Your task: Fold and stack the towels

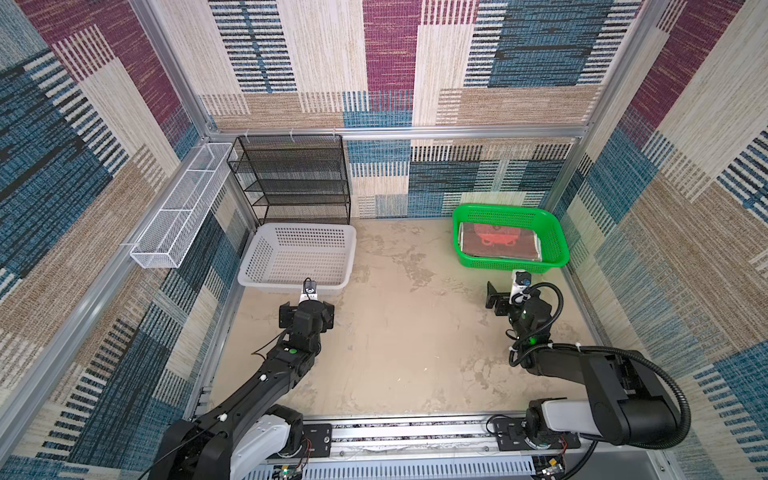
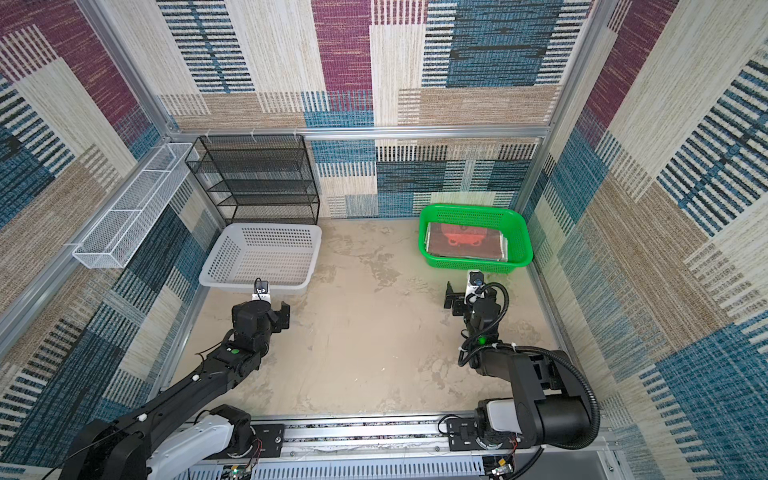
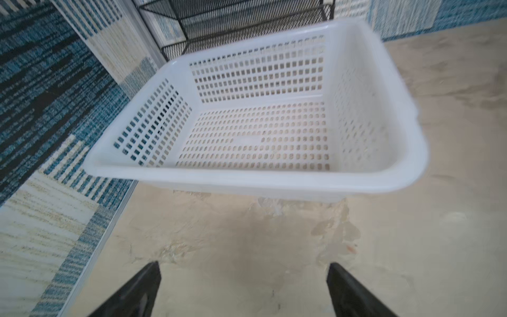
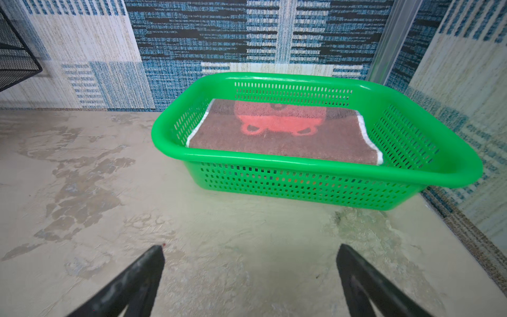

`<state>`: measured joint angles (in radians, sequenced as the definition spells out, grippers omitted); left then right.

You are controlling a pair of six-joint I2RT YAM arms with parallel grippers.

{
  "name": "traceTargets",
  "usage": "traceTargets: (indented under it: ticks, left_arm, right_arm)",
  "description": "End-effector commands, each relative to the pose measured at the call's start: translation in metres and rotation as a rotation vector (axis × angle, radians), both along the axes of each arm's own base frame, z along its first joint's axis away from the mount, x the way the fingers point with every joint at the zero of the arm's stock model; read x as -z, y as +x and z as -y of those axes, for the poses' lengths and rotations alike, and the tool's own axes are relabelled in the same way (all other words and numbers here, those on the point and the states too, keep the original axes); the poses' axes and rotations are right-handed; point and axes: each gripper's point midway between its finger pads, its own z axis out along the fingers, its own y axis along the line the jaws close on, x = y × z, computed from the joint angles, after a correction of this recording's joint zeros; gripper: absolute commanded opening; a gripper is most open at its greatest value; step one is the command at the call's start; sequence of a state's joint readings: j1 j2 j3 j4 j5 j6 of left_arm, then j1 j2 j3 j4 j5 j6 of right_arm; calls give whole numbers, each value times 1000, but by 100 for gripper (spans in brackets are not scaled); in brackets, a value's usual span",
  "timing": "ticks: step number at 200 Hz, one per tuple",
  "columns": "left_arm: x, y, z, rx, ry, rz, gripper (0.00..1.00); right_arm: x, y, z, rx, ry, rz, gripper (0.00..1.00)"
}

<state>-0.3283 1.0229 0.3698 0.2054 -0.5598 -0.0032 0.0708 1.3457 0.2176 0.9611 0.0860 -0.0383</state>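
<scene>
The towels lie folded and stacked in the green basket (image 1: 547,232) at the back right. On top is a brown towel with a red figure (image 1: 498,243) (image 2: 464,242) (image 4: 274,134), and pale edges of others show beneath it. My right gripper (image 4: 250,251) (image 1: 509,297) is open and empty over bare table, a little in front of the green basket (image 4: 301,162). In a top view it sits just short of that basket. My left gripper (image 3: 243,265) is also open and empty, over the table in front of the white basket (image 3: 247,181).
The white perforated basket (image 1: 291,286) at the back left holds nothing. A black mesh shelf (image 1: 291,178) stands behind it against the back wall. A white wire tray (image 1: 178,212) hangs on the left wall. Patterned walls close in three sides.
</scene>
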Motion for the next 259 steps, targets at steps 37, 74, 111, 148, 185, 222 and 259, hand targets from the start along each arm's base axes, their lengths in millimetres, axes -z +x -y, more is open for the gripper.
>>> traceTargets:
  ticks: [37,74,111,148,185,222,259]
  left_arm:
    - [-20,30,-10,38,-61,221,99]
    - [-5,50,-16,38,-67,198,99]
    - [11,63,-24,52,-119,231,99]
    - [26,68,-27,41,-132,181,99]
    - [25,75,-31,14,-124,179,99]
    - [27,77,-32,2,-127,163,99]
    - [27,77,-33,2,-127,165,99]
  right_arm:
    - [-25,-4,2,6,-33,192,100]
    - [-16,1,5,-1,-14,182,100]
    - [-13,7,5,-17,-7,150,100]
    - [-10,12,6,-36,12,125,100]
    - [-10,12,6,-41,15,122,100]
    - [-9,12,6,-41,15,122,100]
    - [-10,13,7,-40,14,124,100]
